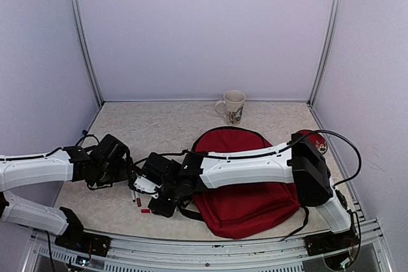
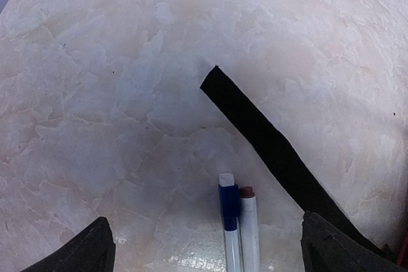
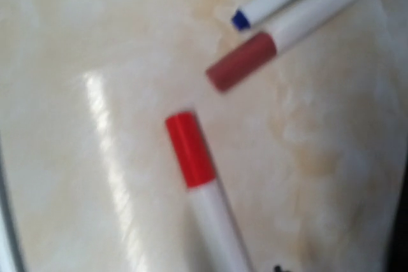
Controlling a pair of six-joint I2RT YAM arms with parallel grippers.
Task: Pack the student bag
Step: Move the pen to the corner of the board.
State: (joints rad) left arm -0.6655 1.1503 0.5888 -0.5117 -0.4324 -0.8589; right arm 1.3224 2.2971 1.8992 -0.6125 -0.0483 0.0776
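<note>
The left gripper (image 2: 205,221) stood wide open above the blue-capped marker (image 2: 228,203) and brown-capped marker (image 2: 248,218), a black strap (image 2: 268,138) slanting beside them; the right gripper (image 1: 155,200) could not be judged; the student bag (image 1: 248,205) lay lower right.

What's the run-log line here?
left gripper open over blue marker, brown-capped marker | right gripper near red marker, state unclear | student bag on table | mug behind bag

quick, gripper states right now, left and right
Left gripper: open, holding nothing; two markers lie on the table between its jaws.
Right gripper: cannot be told, its jaws show clearly in no view.
</note>
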